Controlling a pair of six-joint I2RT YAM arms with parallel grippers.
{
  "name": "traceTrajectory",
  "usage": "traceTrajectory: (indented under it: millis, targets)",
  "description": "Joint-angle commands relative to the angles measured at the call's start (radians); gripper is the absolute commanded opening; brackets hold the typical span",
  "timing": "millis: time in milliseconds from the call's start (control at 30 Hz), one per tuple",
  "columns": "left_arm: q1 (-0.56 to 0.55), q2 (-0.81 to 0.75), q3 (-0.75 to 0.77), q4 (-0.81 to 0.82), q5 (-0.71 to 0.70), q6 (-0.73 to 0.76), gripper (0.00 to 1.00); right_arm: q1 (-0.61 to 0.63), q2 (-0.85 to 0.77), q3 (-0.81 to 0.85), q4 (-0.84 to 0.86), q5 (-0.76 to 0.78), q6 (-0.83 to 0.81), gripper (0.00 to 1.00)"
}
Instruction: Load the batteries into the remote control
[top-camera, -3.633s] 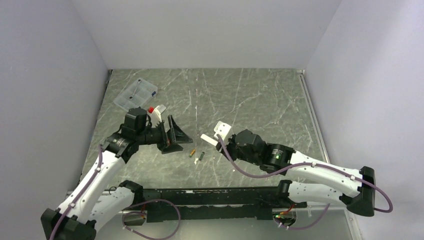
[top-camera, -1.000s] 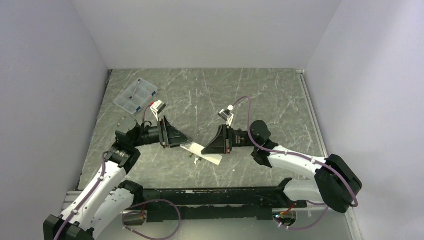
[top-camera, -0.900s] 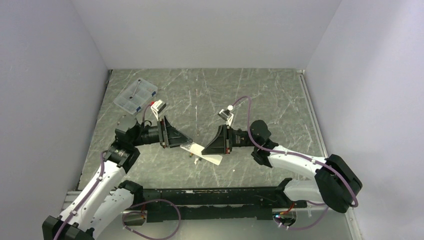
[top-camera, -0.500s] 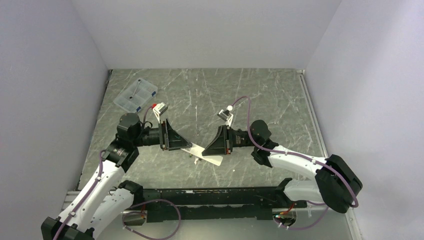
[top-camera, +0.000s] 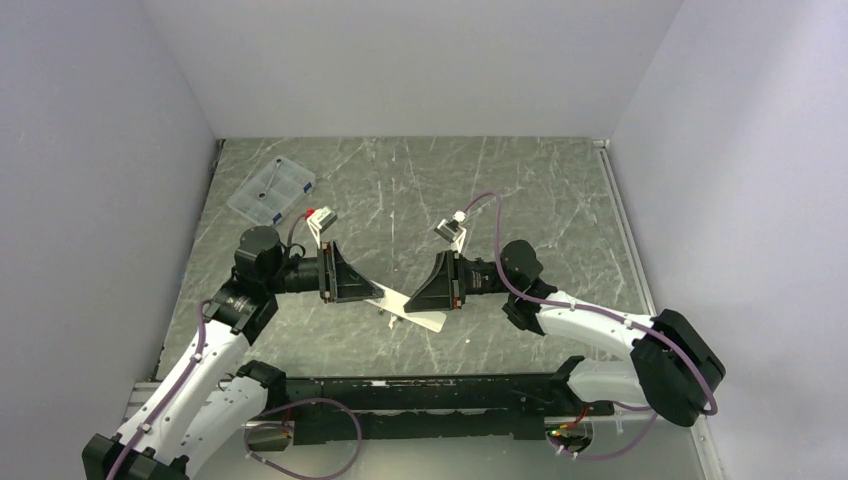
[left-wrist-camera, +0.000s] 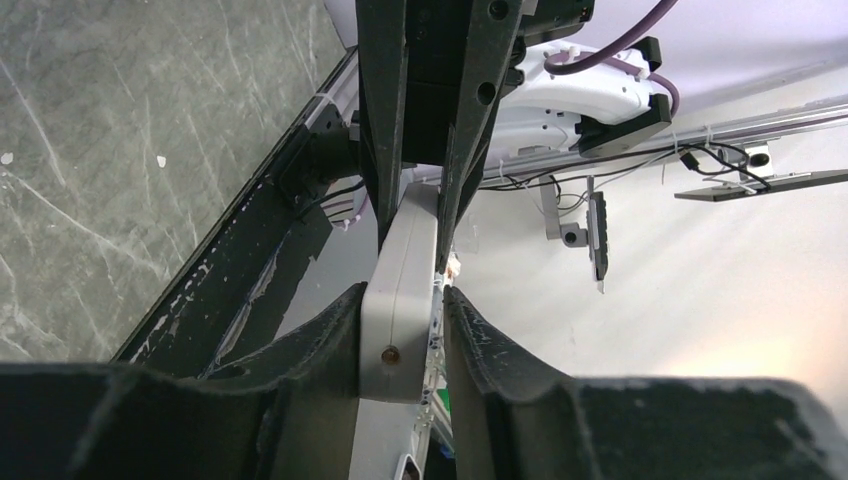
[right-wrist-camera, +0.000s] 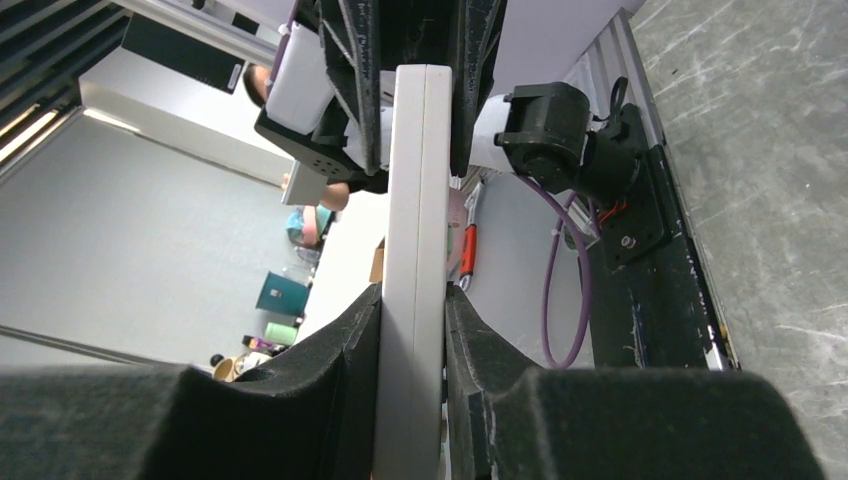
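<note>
Room: plain pale walls (top-camera: 420, 60) box the worktop (top-camera: 520, 200) in on three sides.
Worktop: grey-green stone-look slab with pale veins, flat and pretty matte.
Count: two arms, one clear box, one remote.
Clear box (top-camera: 271, 189): far left corner, a flat see-through plastic tray with compartments, well apart from everything else.
Left end effector (top-camera: 368, 292): dark fingers sit either side of the remote's end, can't tell if it's actually clamped.
Remote control (top-camera: 400, 303): slim, smooth white plastic bar in the middle, bridging the two end effectors.
Right end effector (top-camera: 425, 300): closed snug on the remote's other end, both fingers pressed on its flat faces.
</note>
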Motion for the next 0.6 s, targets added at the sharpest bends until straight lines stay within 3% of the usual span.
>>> traceTrajectory:
  millis: [0, 67, 133, 167, 200, 367, 567]
  targets:
    - [-0.002, -0.01, 0.04, -0.006, 0.042, 0.054, 0.36, 0.005, 0.003, 0.049, 0.073, -0.013, 0.015, 0.0]
    - [-0.002, -0.012, 0.045, -0.017, 0.043, 0.064, 0.31, 0.006, 0.005, 0.05, 0.073, -0.013, 0.017, 0.0]
    - [-0.002, -0.016, 0.043, -0.009, 0.05, 0.064, 0.16, 0.006, 0.005, 0.05, 0.073, -0.013, 0.016, 0.0]
    - [-0.002, -0.016, 0.042, -0.011, 0.05, 0.067, 0.03, 0.006, 0.004, 0.05, 0.072, -0.013, 0.014, 0.0]
    - [-0.002, -0.019, 0.044, -0.024, 0.044, 0.075, 0.0, 0.006, 0.003, 0.05, 0.07, -0.013, 0.012, 0.0]
    - [-0.002, -0.037, 0.035, -0.02, 0.022, 0.077, 0.0, 0.006, -0.014, 0.05, 0.039, -0.008, -0.015, 0.14]
    - [-0.002, -0.049, 0.02, -0.015, 0.002, 0.069, 0.0, 0.004, -0.059, 0.054, -0.052, 0.015, -0.08, 0.45]
